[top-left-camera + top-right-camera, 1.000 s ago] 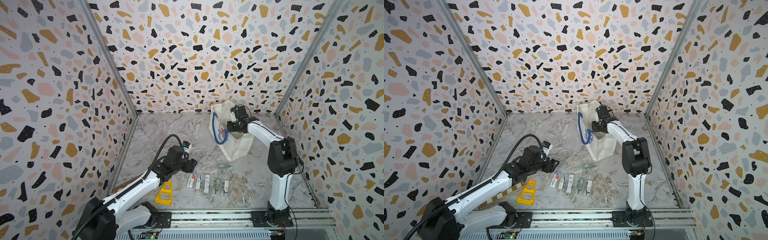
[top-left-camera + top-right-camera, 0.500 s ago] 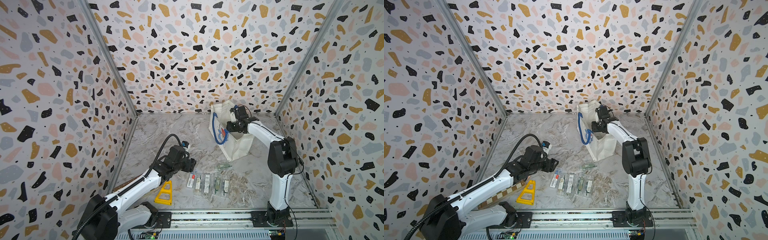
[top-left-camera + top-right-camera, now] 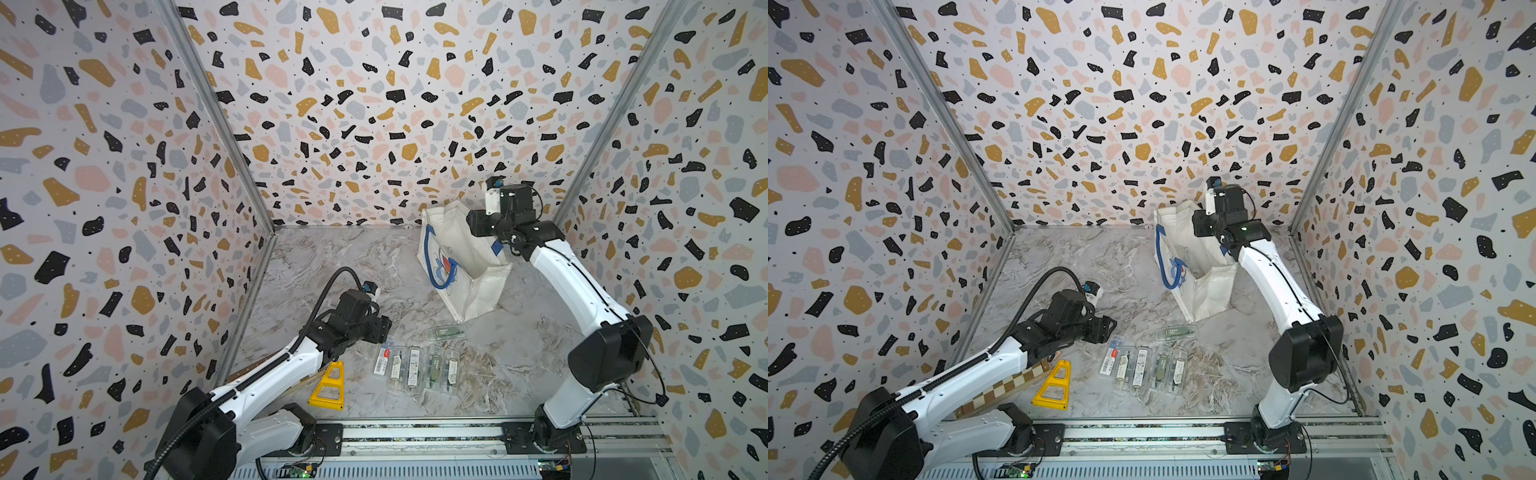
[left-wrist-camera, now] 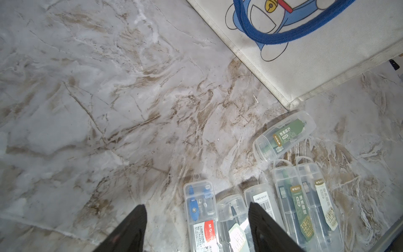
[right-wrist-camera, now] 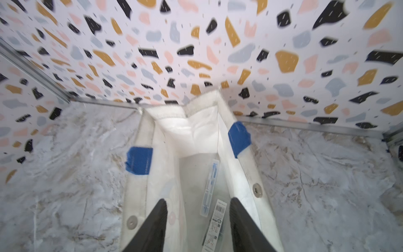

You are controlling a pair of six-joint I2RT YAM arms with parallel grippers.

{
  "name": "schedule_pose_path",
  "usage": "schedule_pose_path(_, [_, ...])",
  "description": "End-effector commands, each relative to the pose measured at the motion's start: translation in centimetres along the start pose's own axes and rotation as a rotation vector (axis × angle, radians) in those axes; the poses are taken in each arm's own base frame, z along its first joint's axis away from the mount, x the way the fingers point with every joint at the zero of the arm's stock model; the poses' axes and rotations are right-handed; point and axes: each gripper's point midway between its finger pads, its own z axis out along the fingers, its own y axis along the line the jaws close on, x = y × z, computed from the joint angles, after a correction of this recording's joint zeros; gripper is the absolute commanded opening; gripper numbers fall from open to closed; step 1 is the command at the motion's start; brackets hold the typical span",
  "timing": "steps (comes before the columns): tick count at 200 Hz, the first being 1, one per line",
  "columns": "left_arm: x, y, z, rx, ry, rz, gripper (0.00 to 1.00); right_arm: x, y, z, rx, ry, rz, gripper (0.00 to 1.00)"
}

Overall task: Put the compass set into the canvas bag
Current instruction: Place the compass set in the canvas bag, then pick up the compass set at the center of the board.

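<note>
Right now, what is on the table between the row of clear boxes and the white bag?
One clear compass case with a green label lies there, crosswise, between the row of cases and the canvas bag. Both top views show it.

Both arms have smooth white link shells and black boxy joint housings. The left arm [image 3: 266, 374] carries a thick, black ribbed hose [image 3: 343, 269] and small dark screws. Along the right arm [image 3: 561, 266] runs a thin black cable [image 3: 590, 286].
</note>
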Motion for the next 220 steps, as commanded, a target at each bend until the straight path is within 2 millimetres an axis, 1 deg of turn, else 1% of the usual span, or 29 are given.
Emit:
schedule_pose_path(1, [-0.9, -0.1, -0.2, -0.003, -0.023, -0.003, 0.74, -0.8, 0.8, -2.8, -0.029, -0.072, 0.001, 0.5])
schedule_pose_path(11, [-0.8, 0.0, -0.2, -0.004, -0.019, -0.002, 0.74, -0.6, 1.4, -3.8, -0.047, -0.098, -0.008, 0.5])
schedule_pose_path(25, [-0.6, 0.2, -0.3, -0.015, -0.008, -0.003, 0.75, -0.1, 2.8, -5.1, -0.086, -0.138, -0.037, 0.51])
schedule_pose_path(51, [0.2, 0.6, -0.4, -0.043, 0.041, -0.01, 0.75, 1.9, 6.7, -6.7, -0.207, -0.185, -0.085, 0.51])
schedule_pose_path(80, [1.7, 1.1, -0.9, -0.066, 0.104, -0.035, 0.75, 4.7, 11.5, -6.8, -0.323, -0.179, -0.147, 0.51])
schedule_pose_path(95, [2.8, 1.4, -1.1, -0.08, 0.149, -0.062, 0.75, 6.0, 13.2, -6.4, -0.357, -0.155, -0.164, 0.51])
schedule_pose_path(112, [4.4, 2.2, -1.1, -0.127, 0.206, -0.112, 0.76, 7.7, 14.7, -5.6, -0.391, -0.116, -0.181, 0.51])
schedule_pose_path(135, [6.0, 2.1, -0.7, -0.116, 0.263, -0.148, 0.76, 10.1, 16.1, -4.3, -0.427, -0.057, -0.195, 0.51])
schedule_pose_path(163, [6.8, 0.9, -0.5, -0.083, 0.277, -0.161, 0.77, 12.6, 16.8, -2.9, -0.456, -0.006, -0.214, 0.51])
schedule_pose_path(193, [8.6, 0.7, 0.2, -0.132, 0.355, -0.146, 0.77, 13.9, 16.5, -1.9, -0.439, 0.022, -0.242, 0.51])
schedule_pose_path(220, [10.0, 0.5, 0.9, -0.162, 0.416, -0.134, 0.73, 14.7, 16.6, -1.6, -0.448, 0.041, -0.254, 0.52])
